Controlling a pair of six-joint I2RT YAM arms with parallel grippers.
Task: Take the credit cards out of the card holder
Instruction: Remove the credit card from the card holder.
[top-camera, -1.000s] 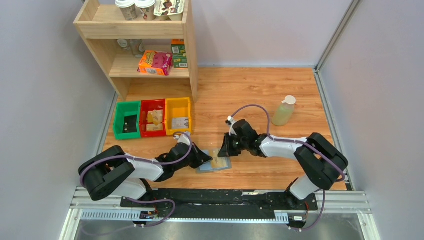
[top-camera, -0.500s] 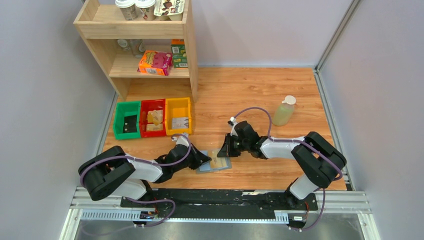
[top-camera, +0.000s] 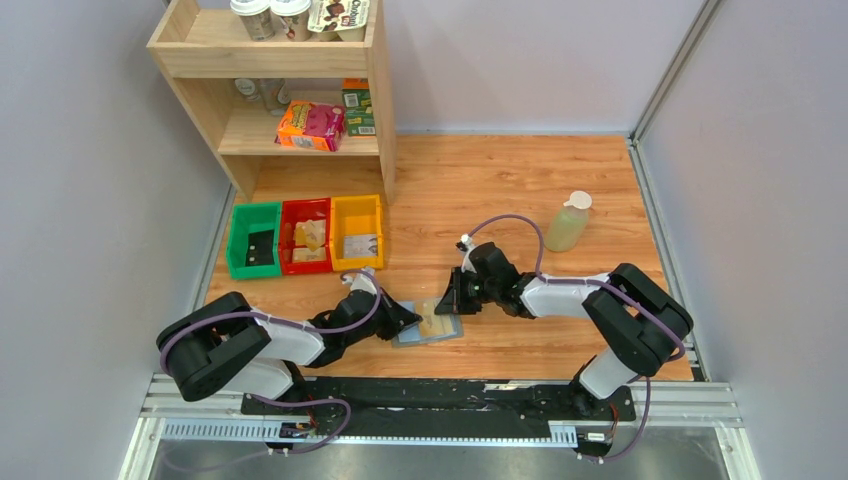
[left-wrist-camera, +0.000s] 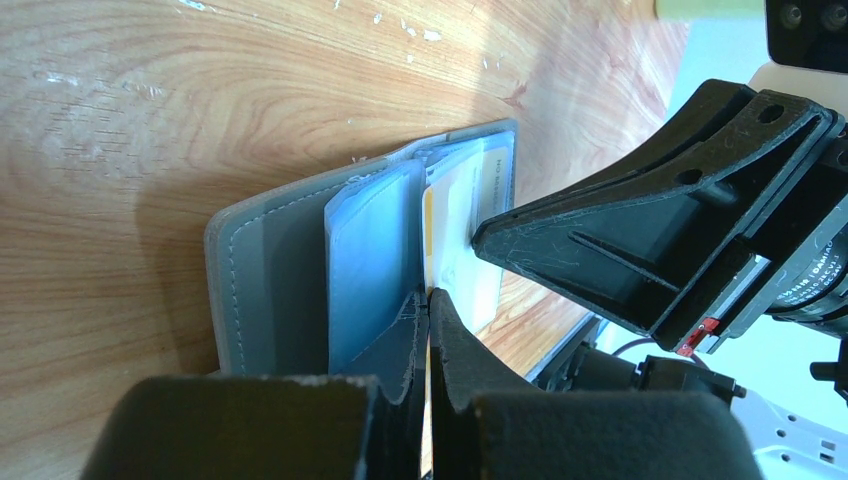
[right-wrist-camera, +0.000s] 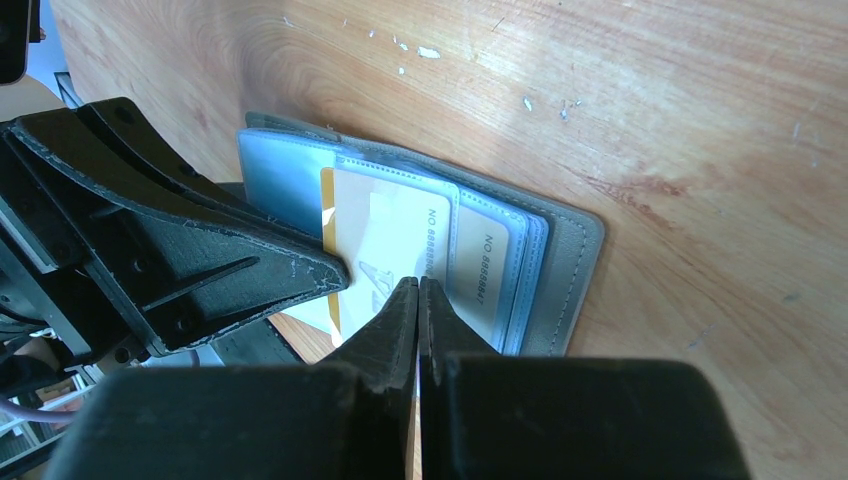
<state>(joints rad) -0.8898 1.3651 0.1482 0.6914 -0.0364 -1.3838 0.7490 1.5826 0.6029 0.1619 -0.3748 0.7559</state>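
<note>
The grey card holder (top-camera: 409, 338) lies open on the wood table between my arms, with its bluish slots (left-wrist-camera: 365, 255) facing up. One yellow-edged credit card (right-wrist-camera: 385, 235) sticks partly out of its slot. A second card (right-wrist-camera: 480, 275) sits deeper in the slot beside it. My right gripper (right-wrist-camera: 418, 287) is shut, and its tips rest on the face of the protruding card (left-wrist-camera: 455, 215). My left gripper (left-wrist-camera: 428, 300) is shut too, pressing on the holder at the card's edge. In the top view, the left gripper (top-camera: 408, 318) and right gripper (top-camera: 448, 304) meet over the holder.
Green (top-camera: 253, 240), red (top-camera: 305, 236) and yellow (top-camera: 357, 232) bins stand at the back left, below a wooden shelf (top-camera: 380, 110) with boxes and cups. A pale green bottle (top-camera: 567, 222) stands at the back right. Walls close in on both sides.
The right gripper has stayed over the holder and its jaws have closed fully. The left arm has barely moved.
</note>
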